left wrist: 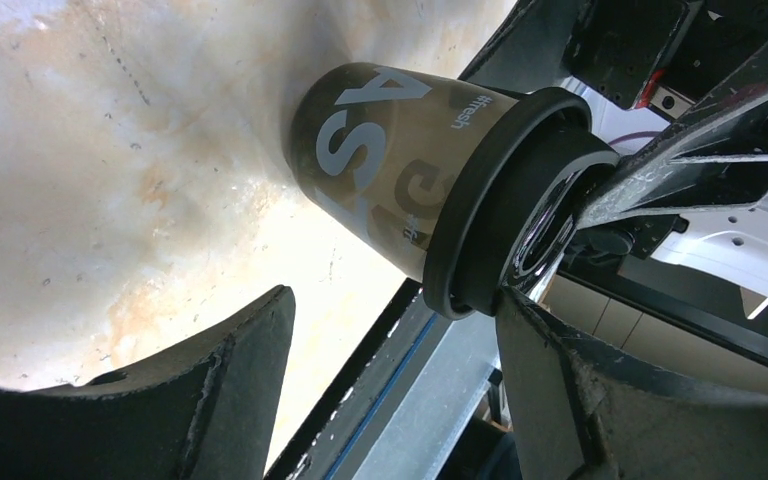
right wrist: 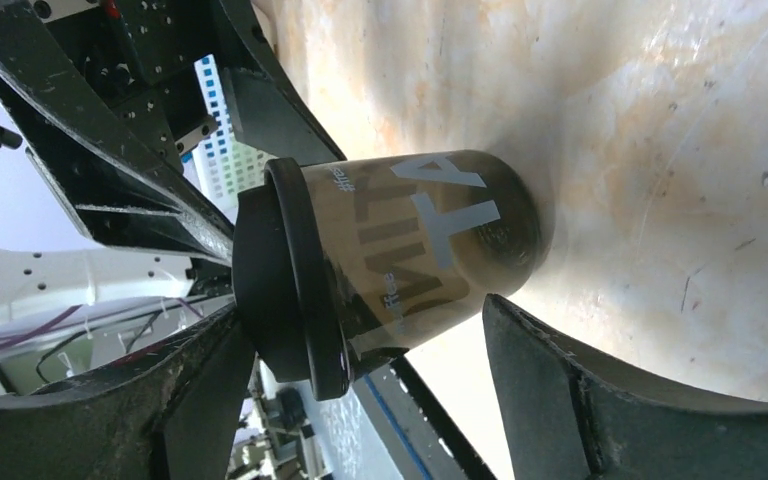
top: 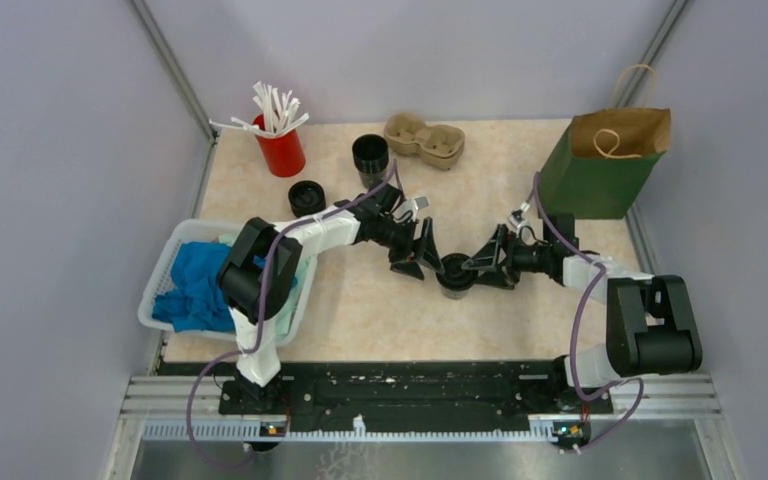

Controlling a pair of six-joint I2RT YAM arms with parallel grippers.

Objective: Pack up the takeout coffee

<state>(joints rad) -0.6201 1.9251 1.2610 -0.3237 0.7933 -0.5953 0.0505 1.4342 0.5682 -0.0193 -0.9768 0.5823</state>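
We see the takeout coffee [top: 455, 274] standing upright on the speckled table [top: 520, 310], near the middle and closer to the arms than the other items. Its black lid [left wrist: 508, 215] is on, and the dark wall carries pale lettering.

The 2 grippers meet at the cup from opposite sides. The left gripper [top: 426, 255] reaches in from the left with its fingers spread. In its wrist view one finger [left wrist: 210, 380] stands apart from the cup wall, while the other [left wrist: 570, 390] lies right at the lid's rim. We cannot tell whether that one touches. The right gripper [top: 482, 264] comes in from the right, its jaws also spread. In its own view the cup sits in the gap with table showing between the cup wall and the finger [right wrist: 600, 400] near its base. Neither gripper is pinching the cup.

Behind the cup, toward the far wall, we see:
- a red cup [top: 282, 152] of white sticks
- a loose black lid [top: 306, 197] lying flat
- an open black cup [top: 370, 156]
- a brown pulp tray [top: 425, 139]

A green paper bag [top: 600, 172] stands open at the far right. At the left edge, a white basket [top: 160, 285] holds a blue cloth [top: 195, 285]
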